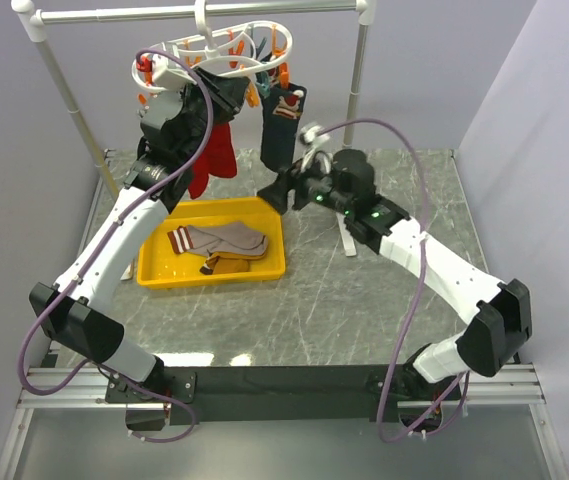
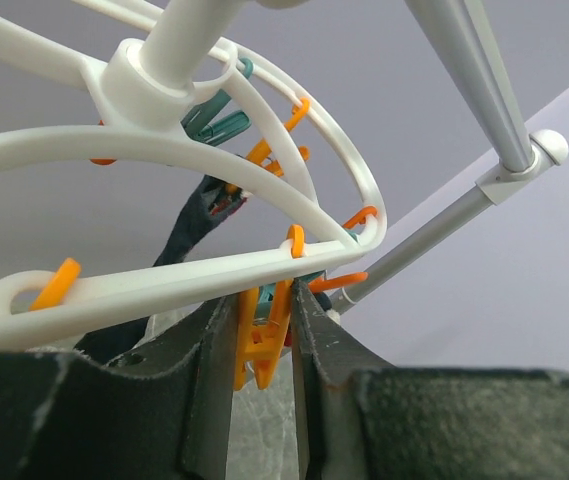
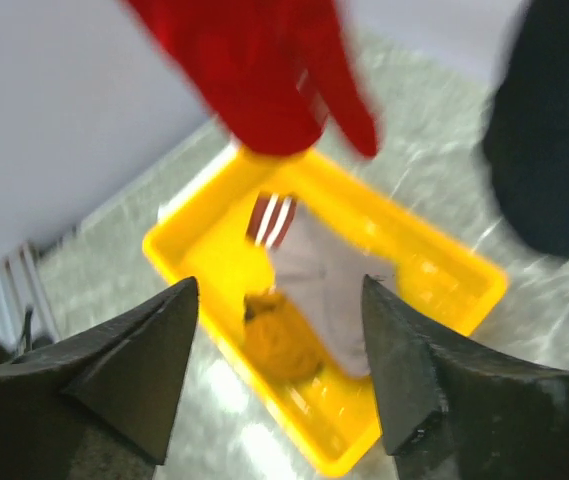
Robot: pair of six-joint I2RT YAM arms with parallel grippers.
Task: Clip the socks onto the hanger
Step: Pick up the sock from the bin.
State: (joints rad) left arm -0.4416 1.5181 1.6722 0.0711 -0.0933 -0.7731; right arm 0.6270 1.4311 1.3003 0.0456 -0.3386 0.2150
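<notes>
- The hanger (image 1: pixel 219 50) hangs by its hook from the rail (image 1: pixel 164 14). Two socks are already pegged under it: a red sock (image 1: pixel 214 155) on its left side and a dark sock (image 1: pixel 279 125) on its right.
- The rest lie well below the hanger in a yellow tray (image 1: pixel 154 265) on the counter (image 1: pixel 364 300). They are the grey socks (image 1: pixel 229 238) with striped cuffs and, touching them, a mustard sock (image 1: pixel 226 264).
- The left end effector (image 2: pixel 262 330) is up at the hanger's ring, pinched tight on an orange clothespin (image 2: pixel 262 345) dangling from the frame.
- The right end effector (image 1: pixel 276 195) is down below the hanger at the tray's far right corner. Its fingers are partly open with nothing between them.
- First risk: the clothespin is squeezed while no sock is at it. It dangles loosely, so I reckon it could twist or pop out from between the fingers.
- Second risk: a pull on that clothespin could swing the hanger on its hook and jostle the two hung socks.
- Third risk: the tray socks overlap, so a careless dip could lift two at once or snag only a cuff.
</notes>
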